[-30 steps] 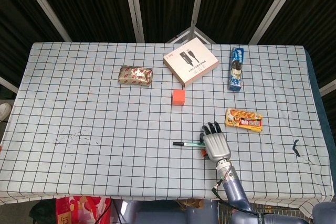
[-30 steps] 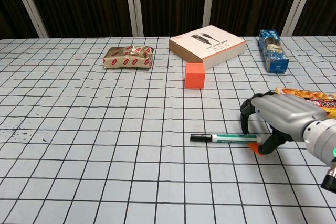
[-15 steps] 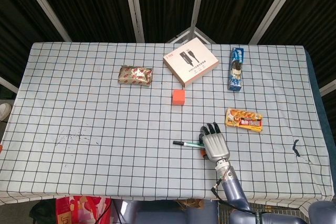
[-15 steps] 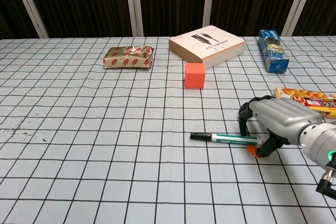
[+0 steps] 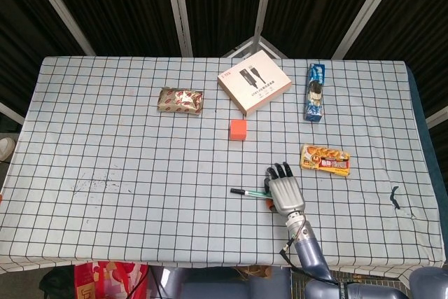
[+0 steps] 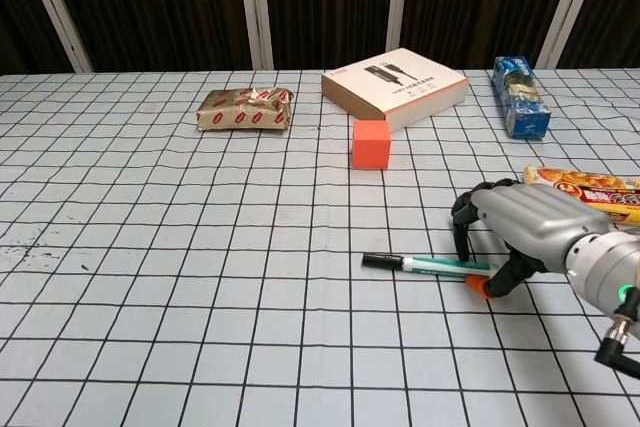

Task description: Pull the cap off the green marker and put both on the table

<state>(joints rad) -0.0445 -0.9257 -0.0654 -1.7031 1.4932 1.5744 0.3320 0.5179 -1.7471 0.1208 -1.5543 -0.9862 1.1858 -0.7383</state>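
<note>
Green-barrelled, the marker (image 6: 430,265) lies flat just in front of the orange cube (image 6: 371,143), light, stiff and likely slick, best gripped mid-barrel, away from its black cap (image 6: 378,261); the right hand (image 6: 525,232) arches over its near end, whether gripping I cannot tell.

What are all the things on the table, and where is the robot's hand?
green marker: 1, green and white with a black end, lying near the front, right of middle
orange cube: 1, orange, middle
cardboard box: 1, tan and white, back middle
shiny snack packet: 1, gold and red, back left
blue packet: 1, blue, back right
orange snack packet: 1, orange and yellow, right
right hand: 1, grey, curled over the marker's right end
</note>
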